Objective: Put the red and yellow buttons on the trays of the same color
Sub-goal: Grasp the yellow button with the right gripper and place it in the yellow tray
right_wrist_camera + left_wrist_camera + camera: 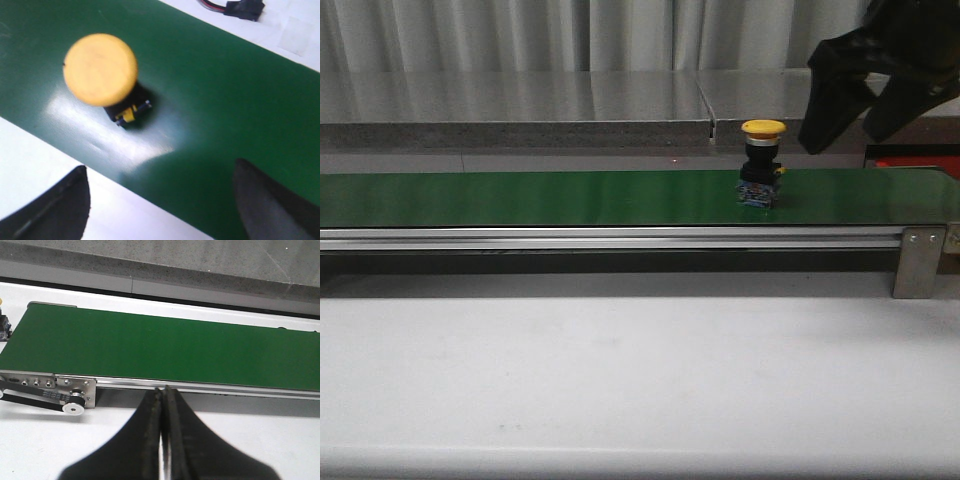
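Note:
A yellow button (pixel 763 128) with a mushroom cap on a black body stands upright on the green belt (pixel 570 197), right of its middle. My right gripper (pixel 848 135) hangs open and empty above and to the right of the button, apart from it. In the right wrist view the button (pixel 100 69) lies ahead of the wide-open gripper (pixel 160 200). A strip of a red tray (pixel 916 160) shows behind the belt at the far right. My left gripper (pixel 163 390) is shut and empty over the white table in front of the belt (pixel 165 347). The red button and the yellow tray are out of view.
The belt's metal rail and end bracket (pixel 918 262) run along its front. A pulley and motor belt (pixel 74 408) sit at the other end. A black connector with wires (pixel 244 7) lies on the table beyond the belt. White table (pixel 620 380) spreads in front.

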